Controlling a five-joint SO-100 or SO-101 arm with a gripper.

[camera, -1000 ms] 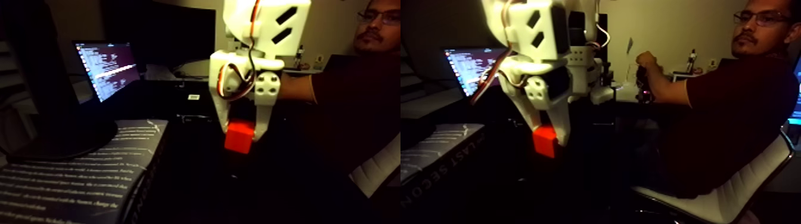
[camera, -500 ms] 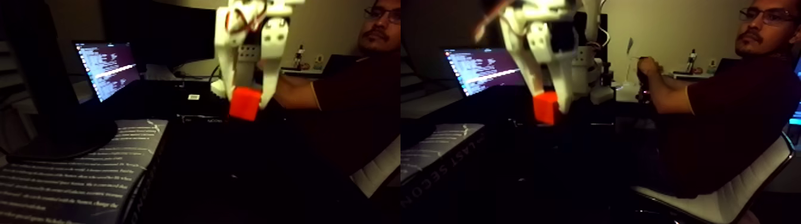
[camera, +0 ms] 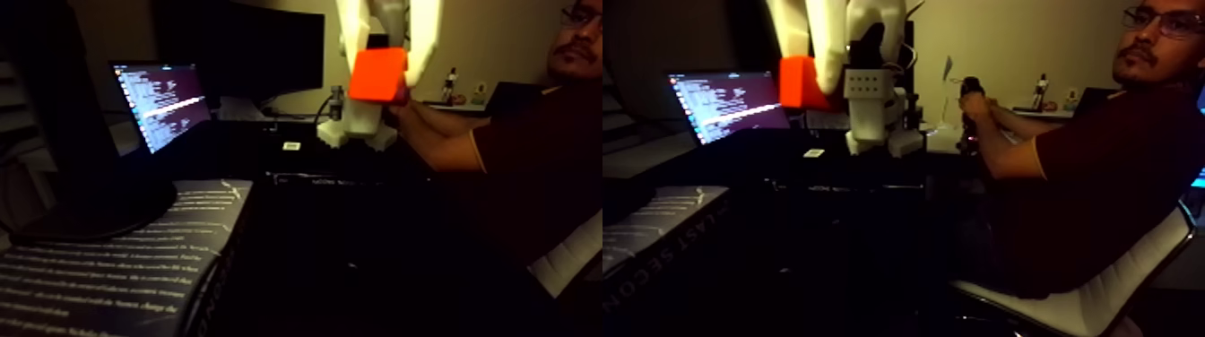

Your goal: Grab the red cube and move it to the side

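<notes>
The fixed view is one wide picture with two nearly equal halves. In both halves the red cube (camera: 378,75) hangs high above the dark table, near the top edge. My white gripper (camera: 385,76) comes down from the top edge and is shut on the cube, one finger on each side of it. In the right half the same cube (camera: 796,84) shows with a white finger across its right part. The upper part of the gripper is cut off by the frame.
A lit laptop screen (camera: 161,100) stands at the back left. A large book (camera: 108,269) lies at the front left. My white arm's base (camera: 874,112) stands behind. A seated person's hand (camera: 973,103) holds a handle there. The table's middle is dark.
The gripper has risen steadily with the red cube in it, from low over the table to near the top edge of the view. The person's arm has shifted slightly.
</notes>
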